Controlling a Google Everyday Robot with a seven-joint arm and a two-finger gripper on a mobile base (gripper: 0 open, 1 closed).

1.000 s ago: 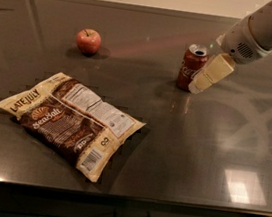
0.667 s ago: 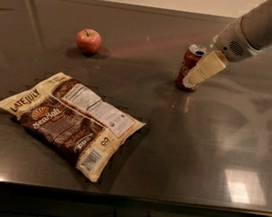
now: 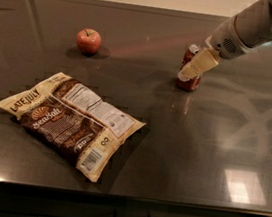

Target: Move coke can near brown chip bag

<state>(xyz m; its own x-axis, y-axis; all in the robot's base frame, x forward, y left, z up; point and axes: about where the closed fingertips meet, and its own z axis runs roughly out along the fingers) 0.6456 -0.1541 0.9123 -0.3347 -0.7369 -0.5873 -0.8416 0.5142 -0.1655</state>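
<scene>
The coke can (image 3: pixel 188 82) stands upright on the dark table, right of centre and towards the back. It is red with a silver top. My gripper (image 3: pixel 196 66) comes in from the upper right on a white arm (image 3: pixel 254 23). It is at the can and covers the can's middle from this view. The brown chip bag (image 3: pixel 68 121) lies flat at the front left, with "Late July" lettering, cream edges and a white label facing up. The can stands well apart from the bag, to its upper right.
A red apple (image 3: pixel 88 41) sits at the back left of the dark reflective table (image 3: pixel 195 154). The table's front edge (image 3: pixel 123 195) runs along the bottom, with dark drawers below it.
My gripper has moved left and slightly down, from beside the can's right side to over the can. The can, bag and apple have not moved.
</scene>
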